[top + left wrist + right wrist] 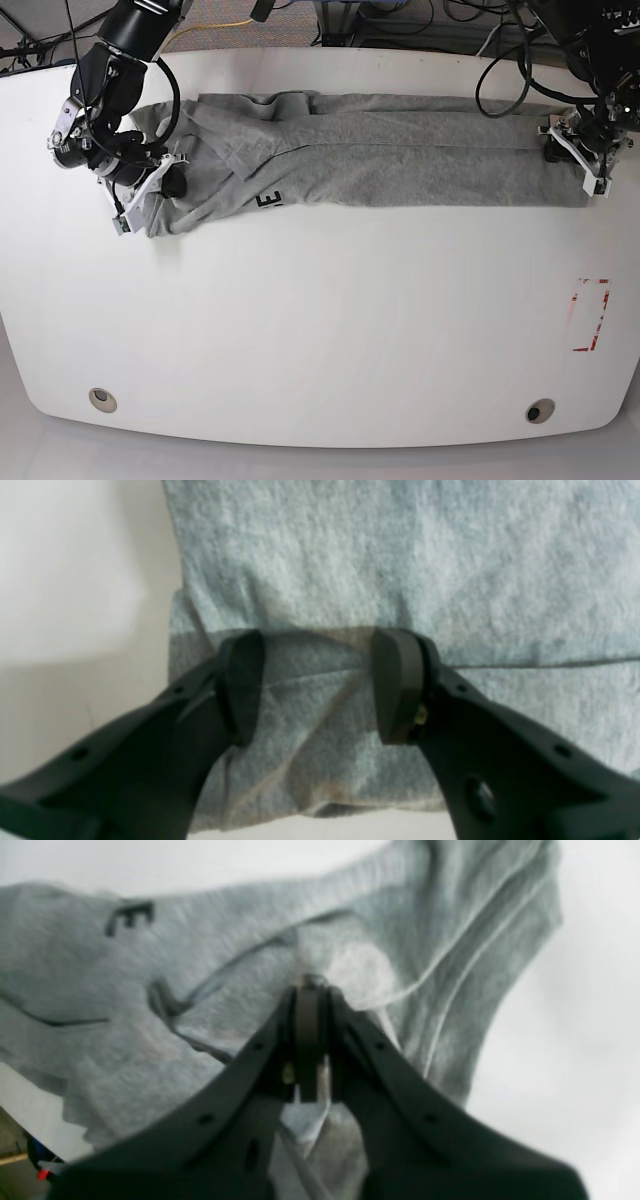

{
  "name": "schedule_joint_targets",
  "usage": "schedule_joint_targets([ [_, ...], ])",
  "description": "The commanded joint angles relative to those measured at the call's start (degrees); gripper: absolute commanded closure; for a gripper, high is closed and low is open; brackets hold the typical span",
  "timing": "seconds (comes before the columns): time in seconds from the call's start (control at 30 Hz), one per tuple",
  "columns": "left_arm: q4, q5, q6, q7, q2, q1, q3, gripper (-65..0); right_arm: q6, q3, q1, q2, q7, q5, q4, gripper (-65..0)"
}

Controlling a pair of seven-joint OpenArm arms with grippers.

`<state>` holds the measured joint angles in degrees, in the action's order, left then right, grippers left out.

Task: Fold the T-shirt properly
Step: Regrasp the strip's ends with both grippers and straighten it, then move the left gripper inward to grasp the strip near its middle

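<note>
where hands pinch, soft heathered t-shirt [400, 160]

Both arms black w/ black cables looping off them, seen either end of the table [320, 330]. Left gripper [320, 685]: matte black fingers, rounded dark pads [395, 685], small round holes along the shanks, a brass-coloured bit behind one pad. Right gripper [310, 990]: same black moulding, same holes. From above, white trim on both grippers.
</note>
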<state>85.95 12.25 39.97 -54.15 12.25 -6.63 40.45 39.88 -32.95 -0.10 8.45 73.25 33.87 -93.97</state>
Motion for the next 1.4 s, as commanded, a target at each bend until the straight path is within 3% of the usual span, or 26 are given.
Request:
schedule_joint_targets([
  [0.0, 0.07, -0.43, 0.03, -0.31, 0.80, -0.36, 0.30, -31.8, 0.12, -0.68, -0.12, 1.09, -1.21, 0.99, -3.12, 0.0],
  [0.37, 0.07, -0.43, 0.03, -0.31, 0.80, -0.53, 0.04, -31.8, 0.12, -9.20, -6.19, -0.40, 2.75, 0.99, -12.44, -2.2],
  [0.43, 0.07, -0.43, 0.03, -0.31, 0.89, -0.53, 0.04, -31.8, 0.12, -9.47, -7.07, -0.40, 2.75, 0.99, -12.44, -7.3],
  [0.63, 0.25, -0.25, 0.03, -0.75, 0.89, -0.18, -0.05, -31.8, 0.12, -11.31, -7.86, -0.67, 2.57, 0.99, -12.88, -33.8],
  [0.77, 0.51, 0.10, 0.03, -2.25, 0.89, 0.17, 0.21, -31.8, 0.12, -11.05, -8.12, -1.19, 2.57, 2.75, -16.75, -42.0],
  [0.93, 3.59, 3.09, 0.03, -7.17, 0.89, 3.16, 2.24, -32.4, 0.12, -9.91, -8.12, -2.43, 2.75, 9.34, -17.02, -42.3],
  [1.03, 6.58, 5.46, 0.03, -10.68, 0.89, 4.39, 4.43, -33.5, 0.12, -5.95, -8.12, -2.43, 2.48, 9.17, -15.43, -42.2],
  [1.13, 8.16, 8.72, 0.03, -14.90, 0.89, 6.59, 6.54, -38.9, 0.12, -2.96, -7.51, -2.51, 1.96, 7.41, -11.56, -41.7],
  [1.37, 4.82, 18.83, 0.03, -21.85, 5.55, 7.38, 12.34, -45.8, 0.12, 2.31, -7.15, -2.69, -4.02, 2.75, -2.25, -24.9],
])
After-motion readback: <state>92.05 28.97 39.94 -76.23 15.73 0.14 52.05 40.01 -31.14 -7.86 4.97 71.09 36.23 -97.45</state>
